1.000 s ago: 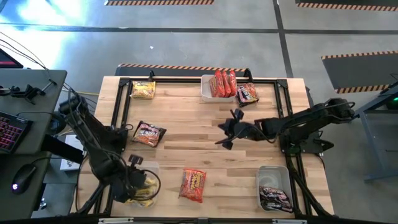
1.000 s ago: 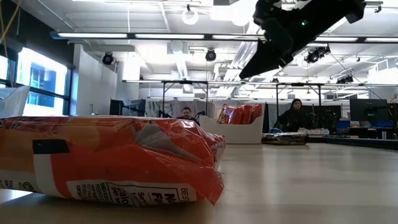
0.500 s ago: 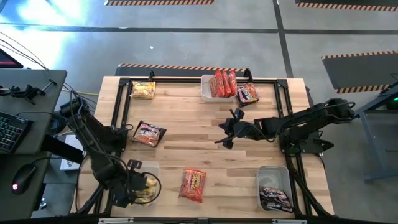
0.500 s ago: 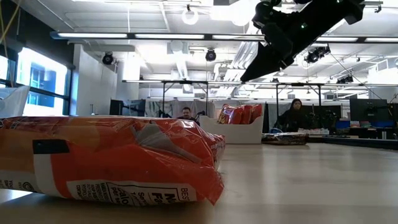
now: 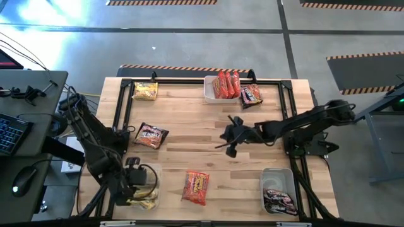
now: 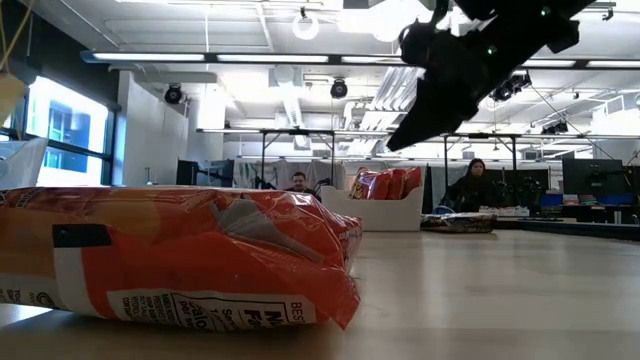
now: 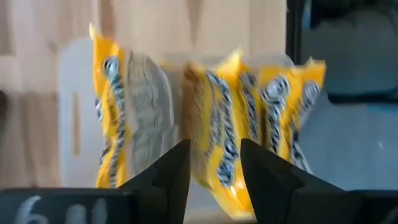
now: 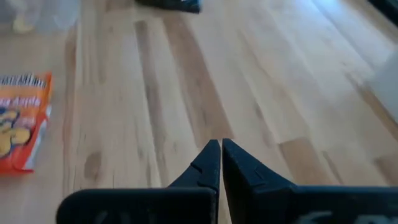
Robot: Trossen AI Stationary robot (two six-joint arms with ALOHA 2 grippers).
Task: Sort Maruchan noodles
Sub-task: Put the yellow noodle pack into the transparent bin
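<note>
The left end effector (image 5: 136, 179) hovers open over yellow packets (image 7: 217, 134) filed upright by colour; the right end effector (image 8: 220, 155), closed and empty, hangs above the bench (image 5: 189, 135).

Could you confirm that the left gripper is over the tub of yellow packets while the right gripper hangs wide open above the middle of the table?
Not quite: the right gripper is shut, as the right wrist view shows. The left gripper is indeed over the tub of yellow packets.
</note>
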